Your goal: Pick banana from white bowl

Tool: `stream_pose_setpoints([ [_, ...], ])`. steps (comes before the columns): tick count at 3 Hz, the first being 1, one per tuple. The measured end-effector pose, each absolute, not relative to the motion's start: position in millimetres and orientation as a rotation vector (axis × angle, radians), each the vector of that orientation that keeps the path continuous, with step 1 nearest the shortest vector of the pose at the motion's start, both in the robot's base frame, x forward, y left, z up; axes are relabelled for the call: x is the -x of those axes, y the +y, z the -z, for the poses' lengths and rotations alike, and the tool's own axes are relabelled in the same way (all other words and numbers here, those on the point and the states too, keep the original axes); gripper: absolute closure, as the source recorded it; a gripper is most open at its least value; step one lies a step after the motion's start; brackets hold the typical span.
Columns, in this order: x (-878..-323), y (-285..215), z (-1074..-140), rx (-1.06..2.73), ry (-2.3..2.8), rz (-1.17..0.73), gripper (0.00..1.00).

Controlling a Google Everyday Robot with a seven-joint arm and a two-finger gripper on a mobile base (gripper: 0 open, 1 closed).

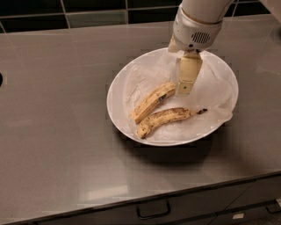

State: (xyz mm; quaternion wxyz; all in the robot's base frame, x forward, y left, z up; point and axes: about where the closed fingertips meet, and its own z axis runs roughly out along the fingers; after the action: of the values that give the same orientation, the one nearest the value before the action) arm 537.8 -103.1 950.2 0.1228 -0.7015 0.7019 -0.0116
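Banana (153,102) lies in the white bowl (115,115) toward the right edge of the surface (57,114). The tool (184,90) hangs at its back tip, apparently aligning for a grasp; whether released or clenched cannot be told.

Warm overhead light, moderately dim. Counter (52,132) carries soft glare patch near front edge, paler sheen along back. My gripper (185,89) hangs over white bowl (110,99) (brightest thing here). Dark shadow pools under bowl's near rim, spreading right. Back tiles (35,6) nearly black.
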Motion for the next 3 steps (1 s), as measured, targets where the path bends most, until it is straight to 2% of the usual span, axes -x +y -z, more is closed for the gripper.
stream_pose_setpoints([
  [2,-554,-94,-930,2.076,2.031,-0.021,0.19],
  [3,-554,-94,-930,2.076,2.032,-0.022,0.24],
])
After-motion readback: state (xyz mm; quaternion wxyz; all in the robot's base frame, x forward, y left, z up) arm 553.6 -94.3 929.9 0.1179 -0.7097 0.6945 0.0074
